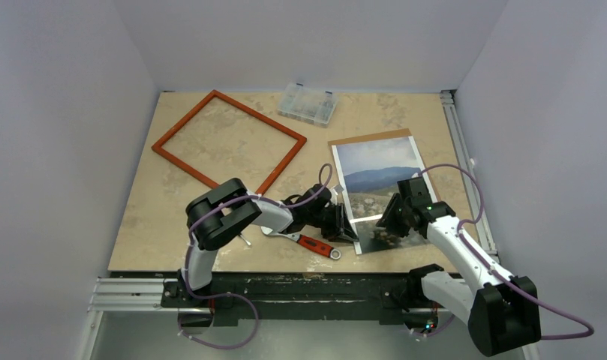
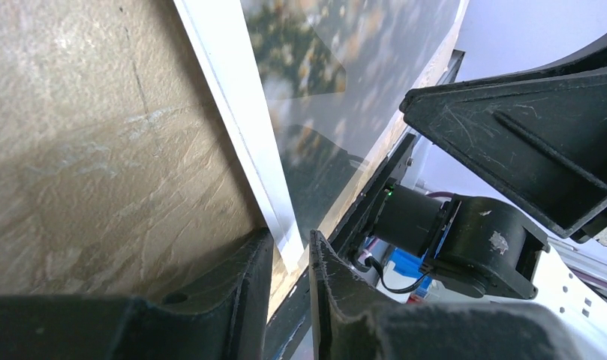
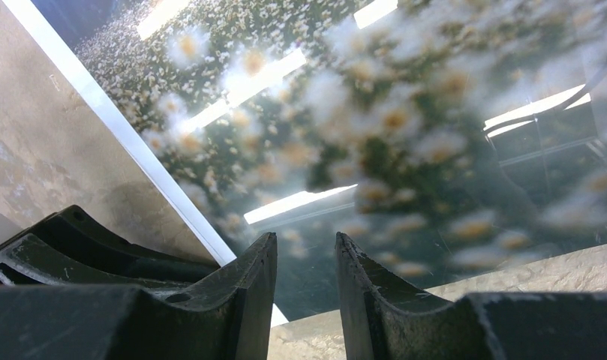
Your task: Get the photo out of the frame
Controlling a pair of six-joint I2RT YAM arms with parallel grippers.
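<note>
Photo (image 1: 379,180) on the desk (image 1: 172,225), well apart from the frame (image 1: 184,120).
The left tool (image 2: 291,292) is nearly closed at the photo's corner; we cannot tell if it pinches. The right tool (image 3: 306,285) is slightly spread above it. A careless pull could crease the photo; the arms hide part of it.

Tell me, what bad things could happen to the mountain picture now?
1. The photo has its white corner between the fingers of the left end effector; a hard pull could crease or tear it.
2. The right end effector hangs close over the flowery part; if it presses down while the other pulls, the photo might rip or scuff.
3. The wrench lies close beside the left end effector, so a swing could knock it.
</note>
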